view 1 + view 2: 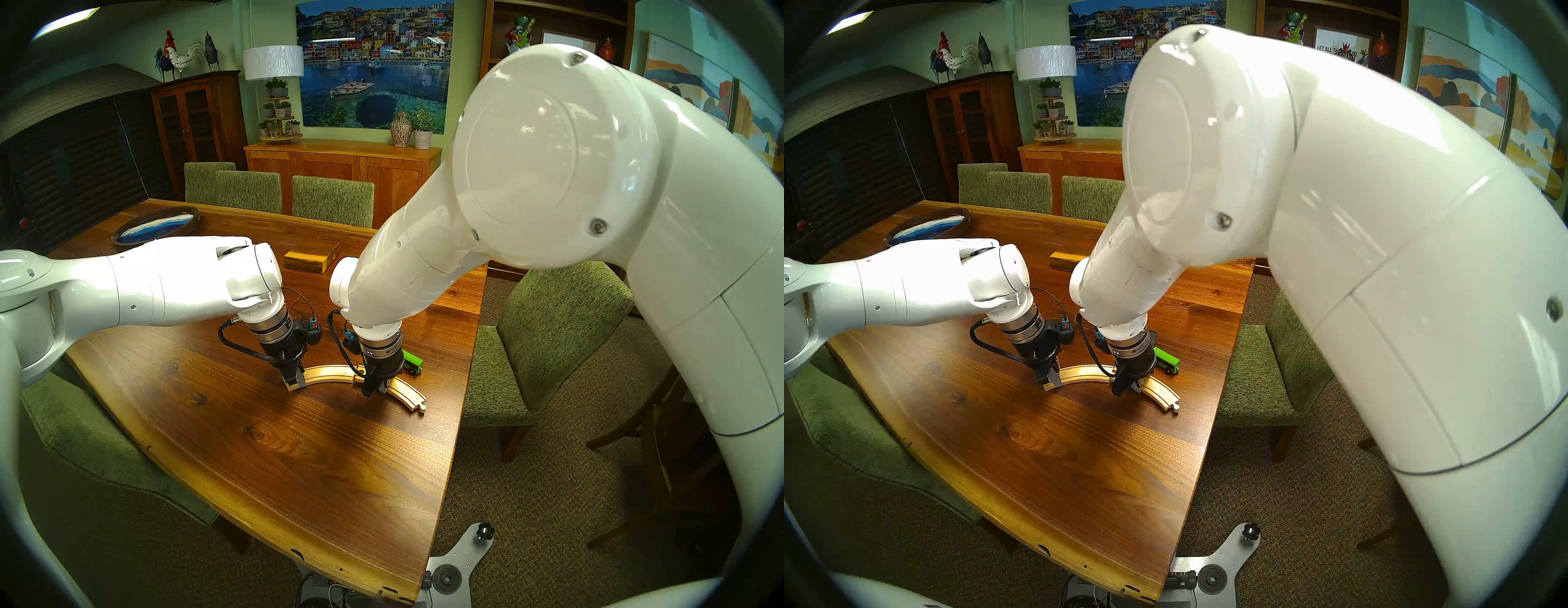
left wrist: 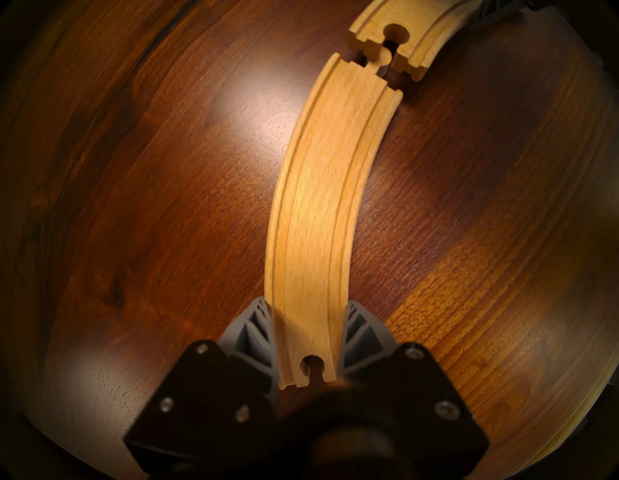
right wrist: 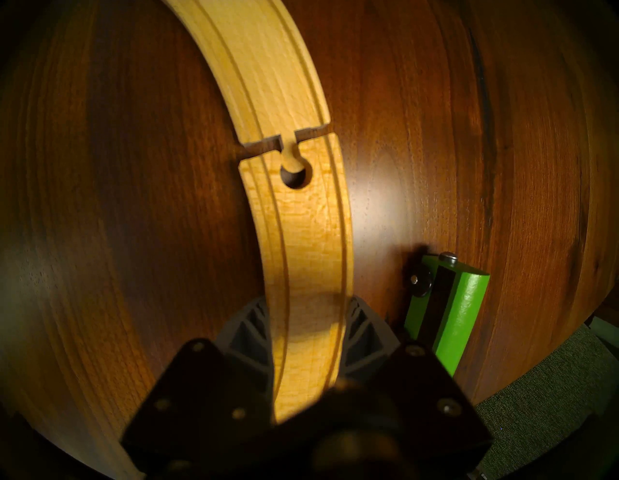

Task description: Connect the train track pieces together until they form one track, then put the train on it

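Left tool (image 1: pixel 295 379) pointing straight down, clamped across the outer, socket end of the left track piece (image 1: pixel 326 373); grey fingers (image 2: pixel 254 338) pressed against both side edges of the pale wood in the left wrist view, socket notch sitting between them. Right tool (image 1: pixel 375 387) tilted slightly off vertical, clamped likewise across the right track piece (image 1: pixel 407 392), with fingers (image 3: pixel 249 332) hugging both sides in the right wrist view.

Between the two tools, the joint: round peg of the left piece (image 2: pixel 321 201) entered into the socket of the right piece (image 3: pixel 311 228), but not seated. Visible gap between the end faces, wider on one side, so the curves meeting at a slight angle. Peg head only part way into the round hole. Both pieces flat on the dark wooden tabletop (image 1: pixel 263 446), forming a shallow arc bowed away from the robot, free peg end of the right piece jutting out beyond the right tool toward the tabletop edge.

Train (image 1: pixel 412 361) just behind and to the right of the right tool, off the track, close beside the right piece. Lying on its side in the right wrist view (image 3: pixel 449 311), black underside and wheel facing the track.

Farther behind both tools, a rectangular wooden box (image 1: pixel 312 257), well apart from the track.
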{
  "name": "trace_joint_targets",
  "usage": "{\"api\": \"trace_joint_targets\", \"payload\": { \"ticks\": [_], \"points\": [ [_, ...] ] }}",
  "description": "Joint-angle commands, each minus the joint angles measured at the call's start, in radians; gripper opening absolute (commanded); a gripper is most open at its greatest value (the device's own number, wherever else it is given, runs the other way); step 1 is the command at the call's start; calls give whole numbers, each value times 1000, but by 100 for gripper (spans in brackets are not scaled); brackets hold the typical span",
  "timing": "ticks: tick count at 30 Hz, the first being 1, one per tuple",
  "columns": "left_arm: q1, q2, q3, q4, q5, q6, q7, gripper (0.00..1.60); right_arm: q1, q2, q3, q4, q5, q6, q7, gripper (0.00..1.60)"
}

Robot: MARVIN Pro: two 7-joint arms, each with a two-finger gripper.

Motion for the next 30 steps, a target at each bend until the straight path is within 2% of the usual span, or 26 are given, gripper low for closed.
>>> {"api": "trace_joint_targets", "payload": {
  "ticks": [1, 18, 30],
  "points": [
    [-17, 0, -13, -2, -2, -2, -1, 0, 22, 1, 6, 7, -1, 3, -6, 0],
    [-16, 1, -16, -2, 0, -1, -2, 0, 18, 1, 20, 20, -13, 11, -7, 0],
    [-15, 1, -18, -2, 2, -1, -3, 0, 9, 1, 27, 36, -3, 44, -21, 0]
  ]
}}
